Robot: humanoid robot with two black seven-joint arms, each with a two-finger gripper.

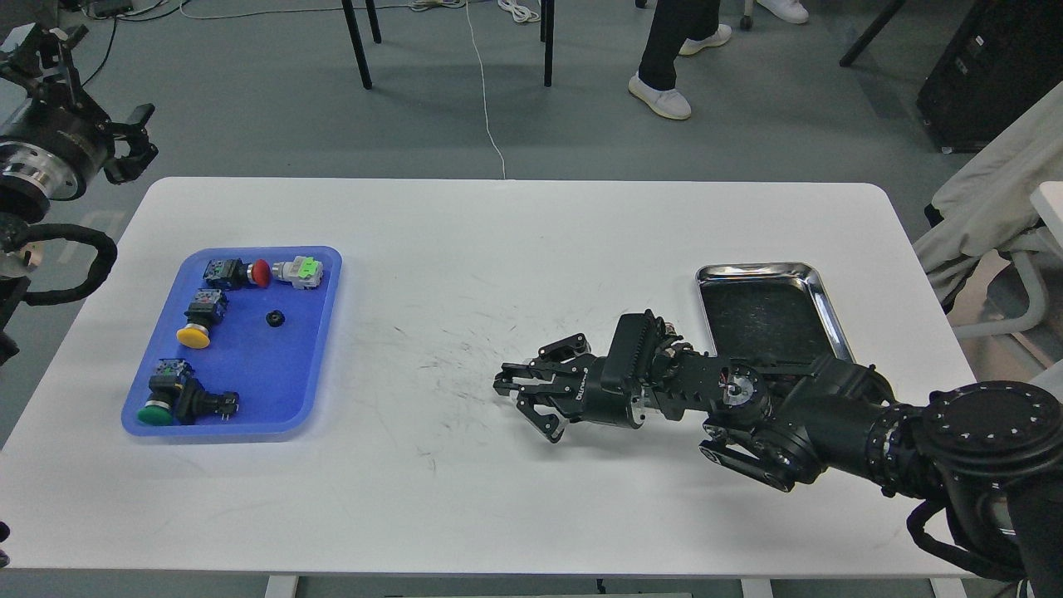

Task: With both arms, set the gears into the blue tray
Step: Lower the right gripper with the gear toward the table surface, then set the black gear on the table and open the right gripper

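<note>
The blue tray [274, 378] lies at the table's left. One small black gear [275, 317] rests inside it, right of centre, among coloured push-button switches. My right arm stretches in from the lower right, low over the middle of the table. Its gripper [525, 407] points left toward the tray and is closed, with no gear visible between its fingers. It is well right of the tray. My left gripper [91, 91] hangs raised beyond the table's far-left corner, its two fingers apart and holding nothing.
A shiny steel tray [818, 282] with a dark bottom sits at the right, partly behind my right forearm. In the blue tray lie switches with red [260, 272], yellow [193, 335] and green [152, 413] caps. A person's legs and chair legs stand beyond the table.
</note>
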